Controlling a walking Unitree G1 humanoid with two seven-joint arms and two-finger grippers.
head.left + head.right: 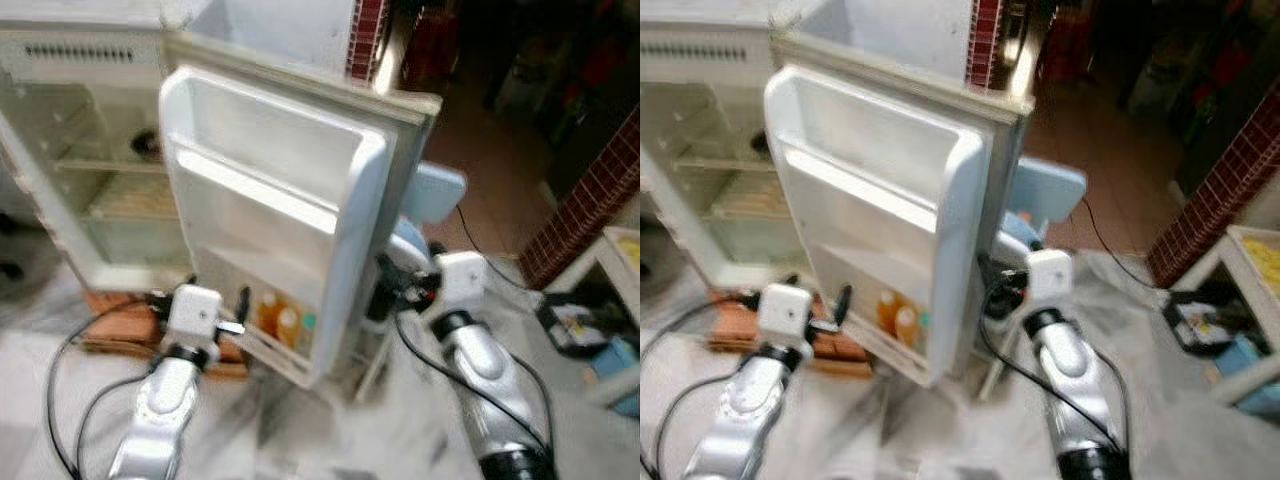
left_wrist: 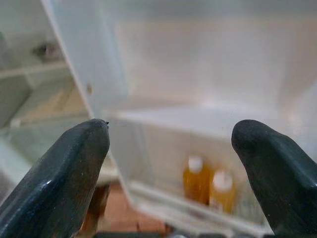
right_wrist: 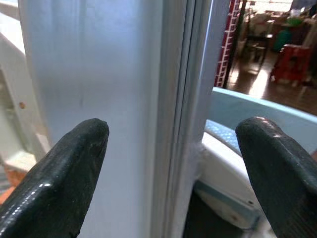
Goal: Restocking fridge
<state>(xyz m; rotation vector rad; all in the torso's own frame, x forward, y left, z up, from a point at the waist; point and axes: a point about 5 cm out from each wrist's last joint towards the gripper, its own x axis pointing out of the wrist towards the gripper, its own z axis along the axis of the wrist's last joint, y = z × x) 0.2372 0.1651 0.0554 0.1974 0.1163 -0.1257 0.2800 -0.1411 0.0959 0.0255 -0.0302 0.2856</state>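
Note:
The white fridge stands open, its door (image 1: 290, 190) swung out toward me. Two orange bottles (image 1: 278, 318) with white caps stand in the door's bottom shelf, seen past the fingers in the left wrist view as bottles (image 2: 210, 182). My left gripper (image 1: 217, 292) is open and empty, low down just in front of that shelf. My right gripper (image 1: 385, 290) is open at the door's outer edge. In the right wrist view the door edge (image 3: 173, 99) runs between its spread fingers, though contact cannot be judged. The fridge interior (image 1: 110, 170) shows pale shelves and one small dark item (image 1: 147, 145).
The fridge rests on a low reddish base (image 1: 120, 330). A light blue seat (image 1: 435, 190) stands close behind the door. A brick wall (image 1: 590, 200) and a white table (image 1: 615, 260) with clutter are at the right. Black cables (image 1: 70, 390) trail over the pale floor.

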